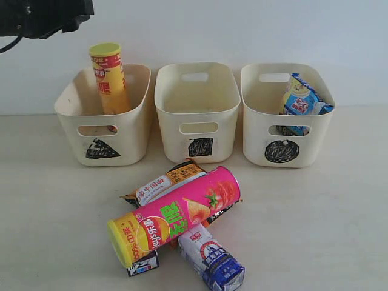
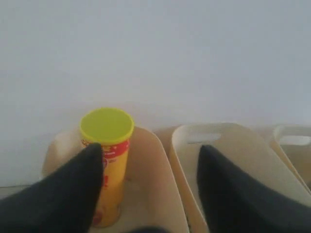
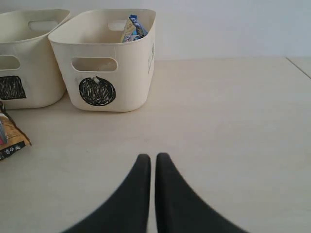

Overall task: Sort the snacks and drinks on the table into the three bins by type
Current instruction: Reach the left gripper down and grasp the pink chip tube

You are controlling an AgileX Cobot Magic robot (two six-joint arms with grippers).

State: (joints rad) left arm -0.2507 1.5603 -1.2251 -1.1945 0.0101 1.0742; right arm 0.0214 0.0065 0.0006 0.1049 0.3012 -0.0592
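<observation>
The tall yellow chip canister stands upright in the triangle bin. My left gripper hovers above that bin's rim, open, with nothing between its fingers; the canister is beside one finger. A blue-white foil bag leans in the circle bin. The square bin holds nothing I can see. On the table, a pink canister lies across an orange-brown bag and a blue and white carton. My right gripper is shut and empty, low over the table.
The left arm shows at the exterior view's top left corner. A small dark item peeks out under the pink canister's yellow end. A white wall rises just behind the bins. The table's right edge shows in the right wrist view.
</observation>
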